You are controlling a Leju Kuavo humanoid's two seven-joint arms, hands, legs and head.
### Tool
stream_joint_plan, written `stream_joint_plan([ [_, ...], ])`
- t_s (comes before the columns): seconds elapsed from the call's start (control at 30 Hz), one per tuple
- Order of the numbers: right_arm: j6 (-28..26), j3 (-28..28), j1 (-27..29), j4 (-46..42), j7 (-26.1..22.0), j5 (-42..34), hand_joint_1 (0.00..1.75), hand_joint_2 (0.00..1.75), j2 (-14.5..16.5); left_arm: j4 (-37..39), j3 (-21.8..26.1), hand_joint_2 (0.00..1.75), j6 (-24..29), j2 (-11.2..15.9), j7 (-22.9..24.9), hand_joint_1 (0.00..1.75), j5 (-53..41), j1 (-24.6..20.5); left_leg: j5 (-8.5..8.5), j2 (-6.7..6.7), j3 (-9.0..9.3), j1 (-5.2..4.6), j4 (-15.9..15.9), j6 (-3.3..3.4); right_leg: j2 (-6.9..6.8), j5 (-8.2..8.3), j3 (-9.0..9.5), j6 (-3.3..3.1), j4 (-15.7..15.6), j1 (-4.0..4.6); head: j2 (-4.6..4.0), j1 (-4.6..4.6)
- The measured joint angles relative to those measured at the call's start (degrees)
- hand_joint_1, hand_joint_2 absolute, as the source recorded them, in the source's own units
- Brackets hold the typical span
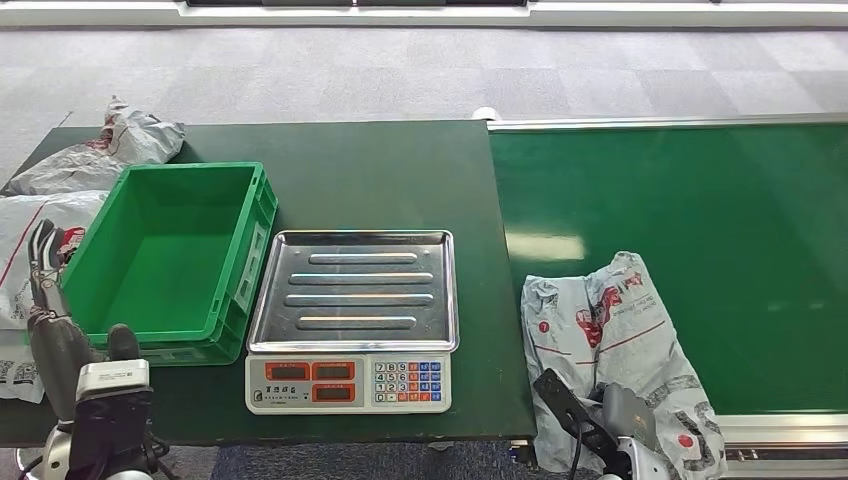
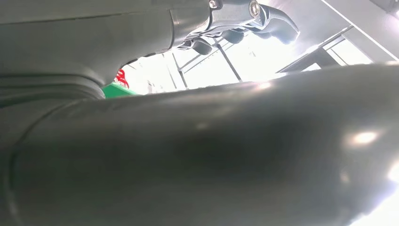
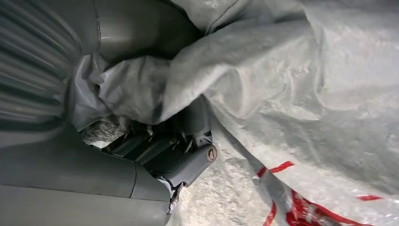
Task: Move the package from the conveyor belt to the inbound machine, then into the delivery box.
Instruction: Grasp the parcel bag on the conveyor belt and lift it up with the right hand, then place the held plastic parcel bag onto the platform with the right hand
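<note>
We see the green crate (image 1: 165,262) on the dark green table (image 1: 400,170), and its inside is bare green plastic with nothing in it. Just beside it stands the scale (image 1: 352,320), and its steel tray (image 1: 355,290) carries nothing too. The package (image 1: 612,345), a grey crumpled bag with red print, lies on the near edge of the green conveyor belt (image 1: 700,220). From the head view we see the right hand (image 1: 590,420) at the near end of the package, but its grip is not clear there; the right wrist view shows the fingers (image 3: 188,165) pressed into the grey film, which folds over them, so this hand grips the package. The left hand (image 1: 55,320) stands raised beside the crate with its fingers straight and holds nothing. More grey bags (image 1: 90,160) lie behind and beside the crate.
</note>
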Motion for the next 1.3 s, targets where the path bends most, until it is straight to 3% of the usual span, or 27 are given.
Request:
stream_joint_plan([
  [0.47,-0.84,-0.11,2.24,-4.23,-1.55,0.47,1.75,1.75,0.7,-0.58,0.06,0.0,-0.08,-0.54,-1.05,0.0,1.46,0.73,0.0,0.01,-0.07,0.0,0.0,0.0,0.0,0.01,-0.06,0.0,0.0,-0.01,0.0,0.01],
  [0.77,-6.24,-0.11,4.28,-22.03,-0.75,6.59,1.75,1.75,-0.04,-2.4,0.26,0.0,-0.1,-1.73,-3.03,0.0,1.85,3.34,0.0,0.01,-0.2,-0.02,0.0,0.01,0.01,0.01,-0.16,0.0,0.0,-0.03,0.0,0.01],
  [0.87,-10.66,0.05,3.63,-26.03,-0.81,9.27,1.75,1.75,-1.16,-2.63,0.5,0.0,-0.54,-2.27,-3.63,0.0,1.86,3.44,0.0,0.03,-0.5,-0.04,0.0,0.01,0.01,0.02,-0.15,0.01,0.0,-0.05,0.0,0.01],
  [1.0,-13.39,2.09,-2.59,-30.76,-1.12,13.56,1.75,1.75,-5.62,-2.42,0.68,0.0,-1.68,-2.8,-4.69,0.0,2.88,2.78,0.01,0.26,-0.66,-0.04,0.0,0.03,0.18,0.11,-0.19,0.05,0.0,-0.06,0.0,0.02],
  [1.3,-11.35,14.15,-20.82,-31.38,0.21,13.84,1.75,1.75,-15.33,-0.31,0.68,0.0,-1.95,-2.85,-6.17,0.0,6.26,0.72,0.31,0.28,-0.3,-0.03,0.02,0.06,0.21,0.41,-0.33,0.04,0.03,-0.04,0.0,0.0],
])
